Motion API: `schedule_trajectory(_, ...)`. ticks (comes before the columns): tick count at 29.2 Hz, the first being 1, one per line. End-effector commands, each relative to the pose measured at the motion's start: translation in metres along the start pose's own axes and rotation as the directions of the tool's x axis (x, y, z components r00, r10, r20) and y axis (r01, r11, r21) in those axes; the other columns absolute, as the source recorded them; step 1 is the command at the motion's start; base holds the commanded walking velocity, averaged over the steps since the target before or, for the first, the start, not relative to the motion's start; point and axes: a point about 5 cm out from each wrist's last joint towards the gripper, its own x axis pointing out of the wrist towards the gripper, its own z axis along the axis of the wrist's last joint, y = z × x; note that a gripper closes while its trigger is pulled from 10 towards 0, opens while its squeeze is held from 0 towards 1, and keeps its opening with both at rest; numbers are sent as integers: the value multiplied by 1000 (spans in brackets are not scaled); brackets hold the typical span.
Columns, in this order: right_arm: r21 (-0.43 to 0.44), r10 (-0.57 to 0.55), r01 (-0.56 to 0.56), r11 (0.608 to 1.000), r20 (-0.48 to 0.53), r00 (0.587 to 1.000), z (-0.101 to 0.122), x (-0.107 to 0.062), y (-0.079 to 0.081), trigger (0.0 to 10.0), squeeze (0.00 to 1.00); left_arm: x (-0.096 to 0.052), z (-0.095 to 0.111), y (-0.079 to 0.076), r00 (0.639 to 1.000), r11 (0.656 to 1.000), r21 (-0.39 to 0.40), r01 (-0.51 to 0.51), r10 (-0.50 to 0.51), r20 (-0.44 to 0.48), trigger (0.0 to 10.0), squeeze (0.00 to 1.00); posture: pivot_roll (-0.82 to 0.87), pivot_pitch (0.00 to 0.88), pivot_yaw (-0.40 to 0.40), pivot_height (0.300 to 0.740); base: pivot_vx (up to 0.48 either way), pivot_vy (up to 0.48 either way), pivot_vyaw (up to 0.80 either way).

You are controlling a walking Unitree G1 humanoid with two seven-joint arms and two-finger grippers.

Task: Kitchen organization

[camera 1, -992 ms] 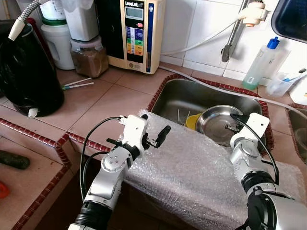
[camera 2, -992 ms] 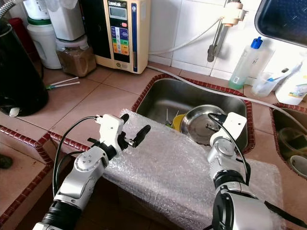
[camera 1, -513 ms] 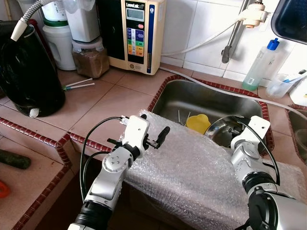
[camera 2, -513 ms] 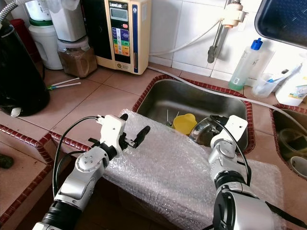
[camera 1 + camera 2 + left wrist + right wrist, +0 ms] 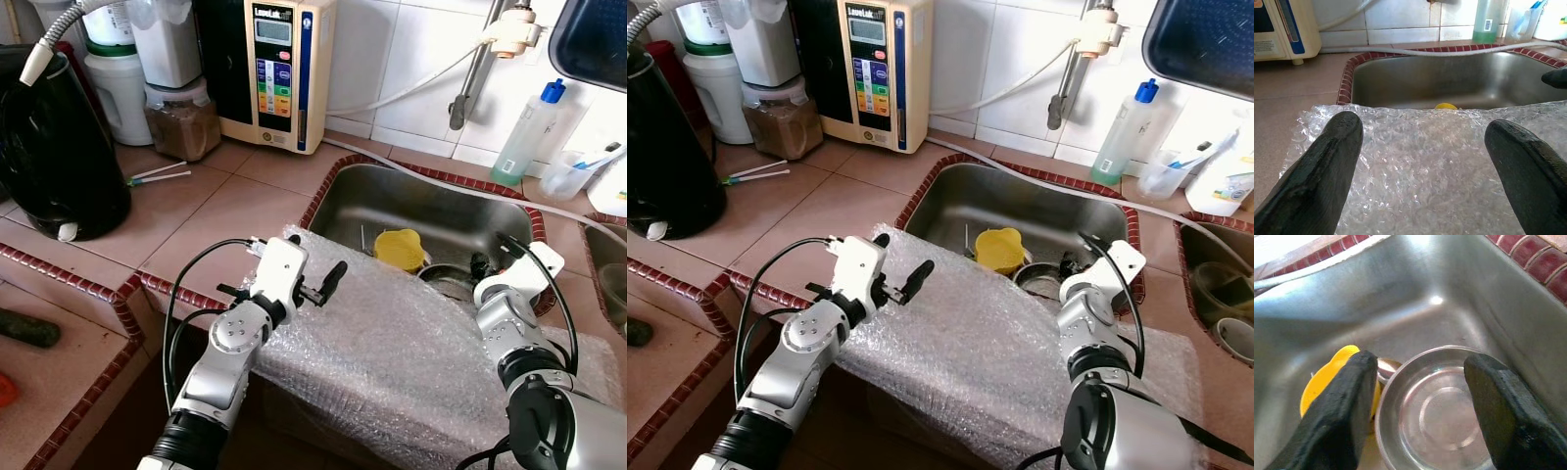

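Note:
A steel sink is set in the tiled counter. In it lies a yellow plastic cup next to a steel bowl, which rests flat on the sink floor. My right gripper hangs open just over the bowl's near rim, at the sink's right end, with nothing between its fingers. A sheet of bubble wrap covers the sink's front edge. My left gripper is open above the wrap's left end, holding nothing.
A water ioniser, a jar of brown powder and a black kettle stand at the back left. A soap bottle and the tap are behind the sink. A second basin lies at the right.
The steel bowl, tilted up at my right gripper a second ago, has gone down flat into the sink. The right gripper has lowered with it, and the yellow cup now shows more fully.

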Motion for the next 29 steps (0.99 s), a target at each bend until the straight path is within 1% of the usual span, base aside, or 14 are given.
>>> schedule_trajectory(1,12,-13,14,1000,-103,995,-24,-4,-3,10000,1000,3,2,-2,1000,1000,11,16,-16,-6,10000,1000,133,0,-10,740,0,0,0)
schedule_trajectory(4,-8,-11,10,1000,-87,996,-22,-4,-3,10000,1000,3,1,-3,1000,1000,11,15,-15,-8,10000,1000,132,0,-10,740,0,0,0)
schedule_trajectory(6,-57,18,-21,998,-60,998,-18,-4,1,10000,1000,3,2,-1,1000,1000,27,-13,13,-3,10000,1000,132,0,-12,740,0,0,0)
schedule_trajectory(7,-151,62,-61,987,-3,998,-11,-3,8,10000,1000,4,7,7,997,996,31,-79,78,20,10000,1000,129,0,-11,740,0,0,0)
schedule_trajectory(9,-235,117,-100,967,59,991,-3,-3,16,10000,1000,5,12,13,990,991,29,-132,131,45,10000,1000,128,0,-11,740,0,0,0)
schedule_trajectory(13,-323,240,-179,930,161,957,12,-6,30,10000,1000,5,21,20,980,982,43,-183,179,83,10000,1000,123,0,-10,740,0,0,0)
schedule_trajectory(14,-385,275,-186,904,192,942,18,-7,34,10000,1000,5,25,23,975,977,63,-203,196,102,10000,1000,120,0,-9,740,0,0,0)
schedule_trajectory(15,-385,275,-186,904,192,942,18,-7,34,10000,1000,5,25,23,975,977,63,-203,196,102,10000,1000,120,0,-9,740,0,0,0)
schedule_trajectory(18,-487,344,-190,852,248,906,32,-10,40,10000,1000,6,34,30,961,964,84,-253,241,132,10000,1000,110,0,-7,740,0,0,0)
schedule_trajectory(20,-510,370,-194,838,270,889,36,-11,43,10000,1000,6,35,33,954,955,92,-281,268,131,10000,1000,106,0,-8,740,0,0,0)
schedule_trajectory(23,-578,458,-222,785,300,837,43,-18,50,10000,1000,4,34,36,951,952,74,-296,287,115,10000,1000,98,0,-8,740,0,0,0)
schedule_trajectory(24,-578,458,-222,785,300,837,43,-18,50,10000,1000,4,34,36,951,952,74,-296,287,115,10000,1000,98,0,-8,740,0,0,0)
schedule_trajectory(26,-591,490,-225,774,335,805,51,-24,51,10000,1000,-1,33,37,949,950,74,-304,295,113,10000,1000,95,0,-9,740,0,0,0)
schedule_trajectory(29,-591,489,-212,779,360,794,58,-28,46,10000,1000,-8,31,38,947,947,85,-310,300,117,10000,1000,88,0,-11,740,0,0,0)
